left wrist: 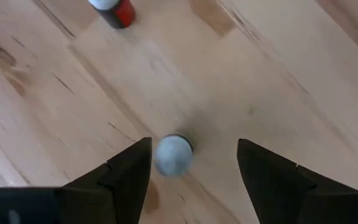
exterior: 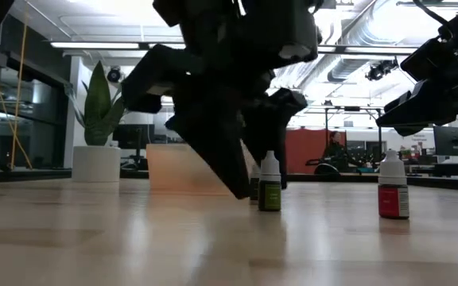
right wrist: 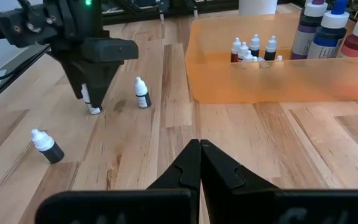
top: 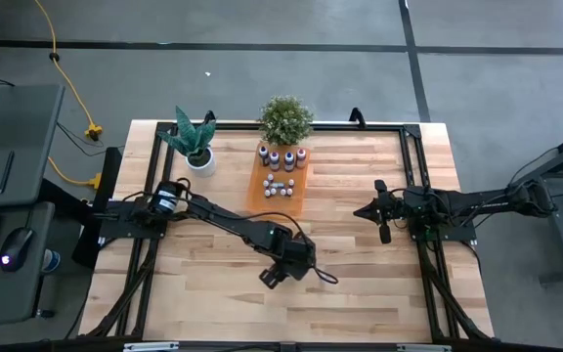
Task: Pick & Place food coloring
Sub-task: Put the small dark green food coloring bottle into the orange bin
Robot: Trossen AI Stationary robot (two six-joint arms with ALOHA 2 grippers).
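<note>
We find the left gripper (left wrist: 194, 168) low over the bare tabletop (top: 360, 254), in front of the orange tray (top: 260, 196), its fingers (left wrist: 126, 174) spread wide with nothing clamped. A white-capped food coloring bottle (left wrist: 173, 155) stands upright between them, just beside one finger and apart from the other. We judge this to be either the release or the approach of one bottle; the pictures do not settle which. A grasp next requires centring the fingers on the bottle before closing; a withdrawal requires a straight lift to avoid tipping it. A red bottle (left wrist: 117, 10) stands nearby on the table. More small bottles (right wrist: 253, 48) sit in the tray. The right gripper (right wrist: 199, 163) waits, fingers together, at the table's right side.
</note>
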